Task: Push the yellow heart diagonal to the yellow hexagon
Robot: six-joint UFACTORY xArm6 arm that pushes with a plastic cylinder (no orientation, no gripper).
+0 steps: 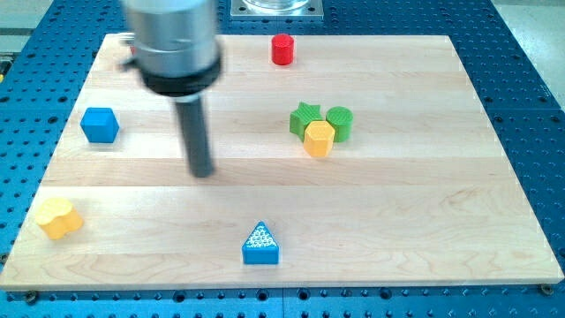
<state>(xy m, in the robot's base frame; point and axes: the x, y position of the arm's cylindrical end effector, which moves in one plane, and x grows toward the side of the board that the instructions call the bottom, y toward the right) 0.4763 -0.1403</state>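
— Pale wooden board on a blue perforated metal bench, that's the whole stage from where I stand. What's nearest us?

— Along the bottom of the frame, a blue triangular block with a white dotted face, a little left of centre. Over in the lower left corner sits the yellow heart-shaped block, close to the board's edge and touching nothing.

— And the arm?

— Its rod comes down from a blurred grey housing at the upper left, and what the operator calls my tip rests on the wood left of centre. It's well apart from the heart, which lies down and to the left of it. No jaws on this thing at all, just the plain dark rod, so nothing is being held.

— Further back?

— A blue cube at the left edge, about level with the middle of the rod. Right of centre there's a tight cluster: the yellow hexagonal block in front, with a green star-shaped block and a green rounded block pressed against it from behind.

— Anything at the far side?

— A small red cylinder near the top edge, alone.
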